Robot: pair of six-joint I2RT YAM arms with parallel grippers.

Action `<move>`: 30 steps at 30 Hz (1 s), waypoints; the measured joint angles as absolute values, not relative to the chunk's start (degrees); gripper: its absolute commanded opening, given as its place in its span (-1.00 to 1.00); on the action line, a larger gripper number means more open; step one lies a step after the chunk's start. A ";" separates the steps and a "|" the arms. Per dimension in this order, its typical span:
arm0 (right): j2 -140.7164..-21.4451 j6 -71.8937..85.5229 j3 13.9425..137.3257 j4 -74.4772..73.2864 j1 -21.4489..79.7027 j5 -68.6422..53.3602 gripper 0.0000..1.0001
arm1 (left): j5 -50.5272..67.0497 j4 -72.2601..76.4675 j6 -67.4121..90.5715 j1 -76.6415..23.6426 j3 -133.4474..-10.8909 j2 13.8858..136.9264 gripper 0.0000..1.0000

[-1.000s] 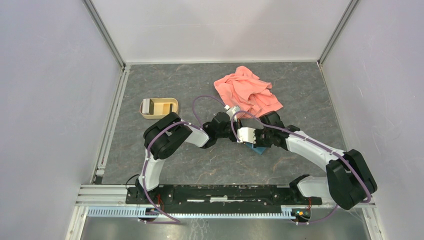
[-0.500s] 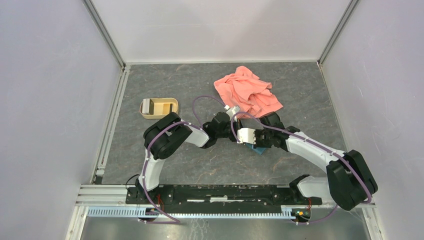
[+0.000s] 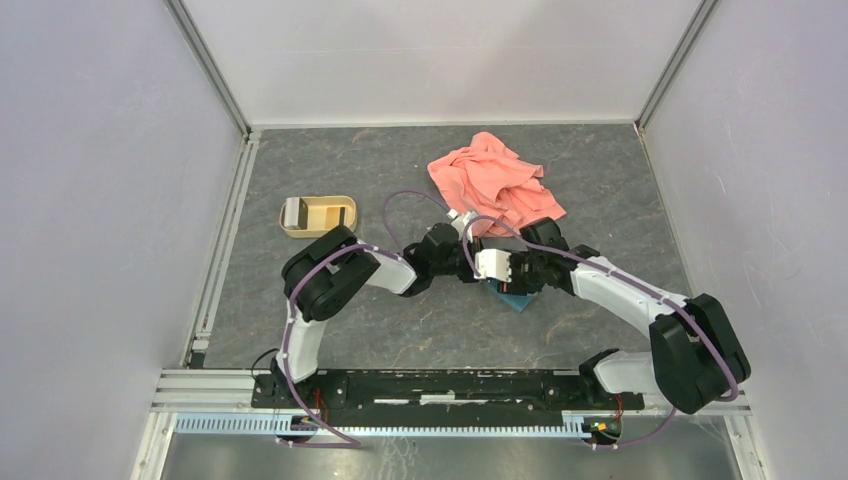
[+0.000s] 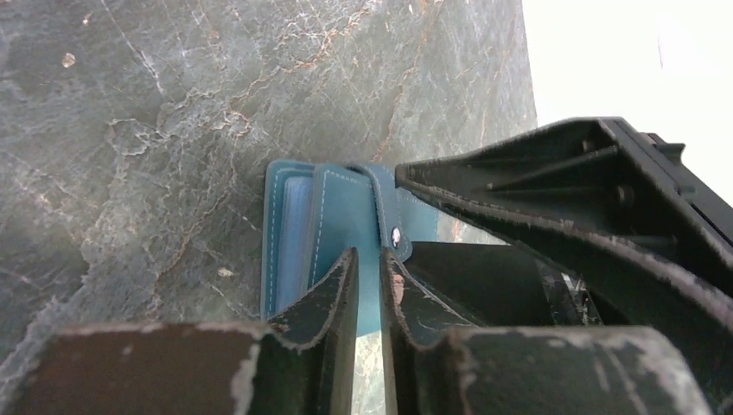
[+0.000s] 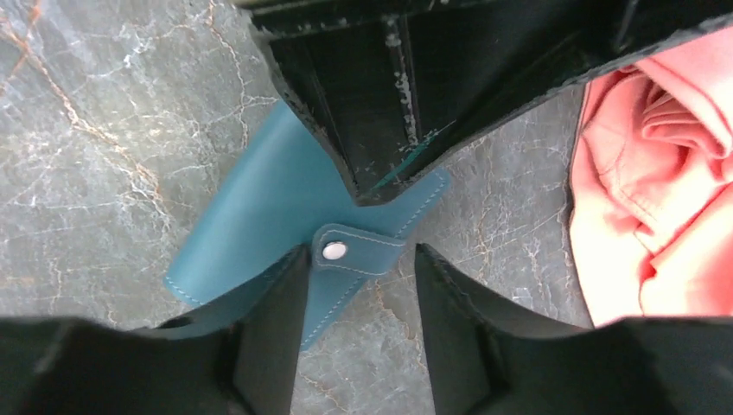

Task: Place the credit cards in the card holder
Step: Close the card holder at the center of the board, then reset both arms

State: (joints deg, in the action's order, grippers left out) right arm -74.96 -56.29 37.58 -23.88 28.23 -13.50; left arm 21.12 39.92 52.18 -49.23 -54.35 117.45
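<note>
So right now I'm letting go of the card holder [image 3: 515, 298] after fastening its strap shut; no card is going in. It's lying on the worktop [image 3: 380, 330] in the middle, just this side of the pink cloth [image 3: 495, 185], and both arms are crowding over it.

The left gripper [image 4: 368, 257] is squeezed almost completely together. There's only a slit between the jaws with a sliver of teal in it, so I'm reading that as the holder showing beyond empty jaws. The right gripper [image 5: 361, 252] is spread wide, with one finger on each side of the little strap [image 5: 367, 259] that carries the snap button [image 5: 333, 251]. It isn't touching the strap as far as I can see.

I'm not seeing any credit cards near the holder. Something greyish is standing in the tan tray [image 3: 320, 234] way off to the left, but it's too small for me to call.

Next move, as I'm judging it: I need to leave that strap snapped and draw both arms away from the holder. The strap is thin and sitting low, so I'm thinking the fingers need to lift clear of it as they open.
</note>
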 measured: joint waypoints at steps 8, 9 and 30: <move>-73.28 -55.61 42.65 -33.45 22.98 -20.38 0.55 | 19.42 33.56 49.52 -48.62 -53.93 108.77 -0.27; -72.10 -55.61 43.62 -34.37 21.58 -21.41 0.62 | 18.87 31.94 48.34 -48.51 -53.89 106.37 -0.24; -45.67 -26.89 54.48 -24.23 2.72 -13.15 0.96 | 3.62 -4.91 24.88 -36.75 -55.07 55.66 0.99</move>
